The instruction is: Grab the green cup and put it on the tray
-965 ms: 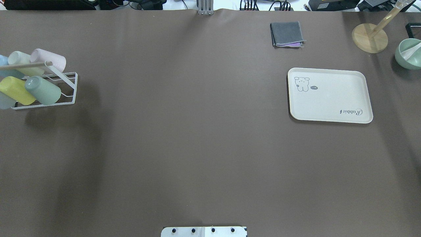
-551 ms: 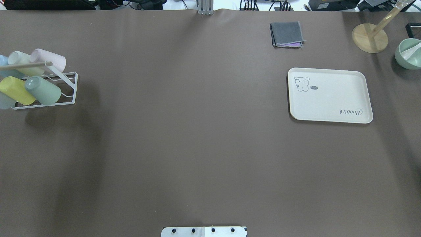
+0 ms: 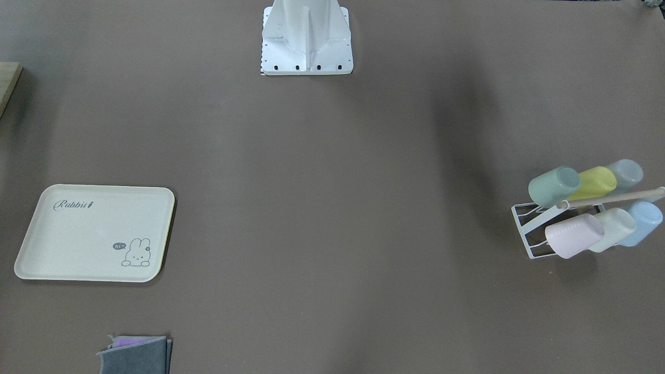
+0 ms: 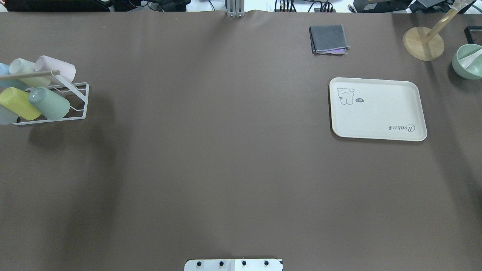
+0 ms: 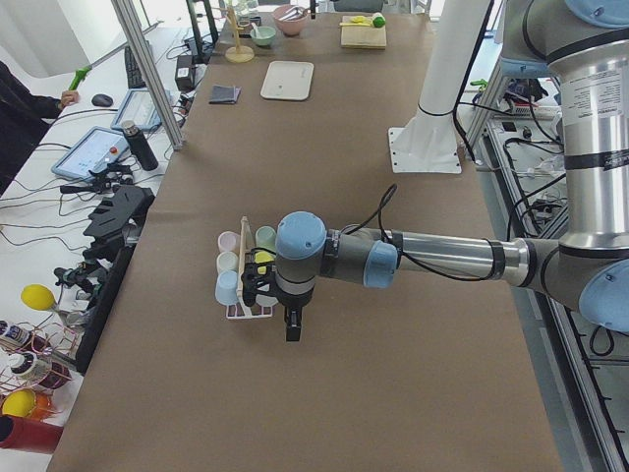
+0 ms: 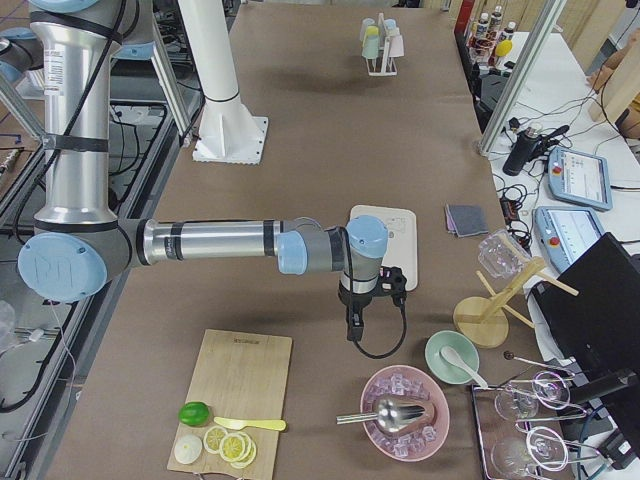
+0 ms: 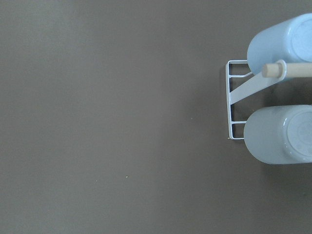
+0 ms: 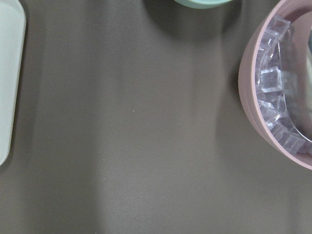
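The green cup [image 4: 49,103] is parked on the white wire rack [image 4: 67,86] way over at the robot's left end of the table [image 4: 226,150], in the row closer to the robot, right next to a yellow cup [image 4: 17,103]. It isn't upright. It stands upside down, with its long axis roughly vertical: closed bottom facing up, mouth facing down.

The tray [image 4: 376,113] is flat on the table far off on the robot's right side, well apart from the rack, with the bunny drawing and "Rabbit" script facing up.

The left gripper [image 5: 291,334] hangs pointing down just beside the rack, not touching any cup that I can see. The right gripper [image 6: 352,333] hangs pointing down near the tray's edge. Both only show up in the side views, so I honestly can't tell whether their jaws are apart or together.
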Tool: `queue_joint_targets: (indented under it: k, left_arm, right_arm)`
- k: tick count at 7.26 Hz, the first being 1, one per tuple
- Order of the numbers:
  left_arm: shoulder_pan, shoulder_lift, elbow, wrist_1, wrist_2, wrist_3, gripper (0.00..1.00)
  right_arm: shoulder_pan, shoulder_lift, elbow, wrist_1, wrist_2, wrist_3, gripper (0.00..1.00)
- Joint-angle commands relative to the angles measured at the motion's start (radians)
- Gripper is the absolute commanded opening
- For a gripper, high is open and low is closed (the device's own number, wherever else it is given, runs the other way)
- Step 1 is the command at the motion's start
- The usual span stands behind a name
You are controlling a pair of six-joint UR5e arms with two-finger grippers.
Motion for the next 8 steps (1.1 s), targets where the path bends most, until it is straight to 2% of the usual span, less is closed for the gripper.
queue_joint_targets:
  k: [1, 2, 3, 5, 8]
  left_arm:
    - [0.000, 0.000, 0.001, 0.000, 0.000, 0.000, 0.98]
    - [0.001, -0.001, 0.004, 0.000, 0.000, 0.000, 0.98]
    - [0.003, -0.006, -0.002, 0.002, -0.012, 0.000, 0.98]
    - [0.001, -0.004, 0.000, 0.005, -0.018, 0.000, 0.98]
    - [0.003, 0.000, 0.005, 0.005, -0.018, 0.000, 0.99]
  right_arm:
    - [0.001, 0.027, -0.002, -0.002, 0.005, 0.007, 1.00]
    - [0.001, 0.045, 0.006, 0.000, 0.021, 0.046, 1.00]
    - [0.001, 0.067, 0.005, 0.000, 0.072, 0.101, 1.00]
    - [-0.001, 0.107, -0.005, 0.000, 0.102, 0.129, 1.00]
    - [-0.001, 0.219, -0.145, 0.020, 0.172, 0.145, 1.00]
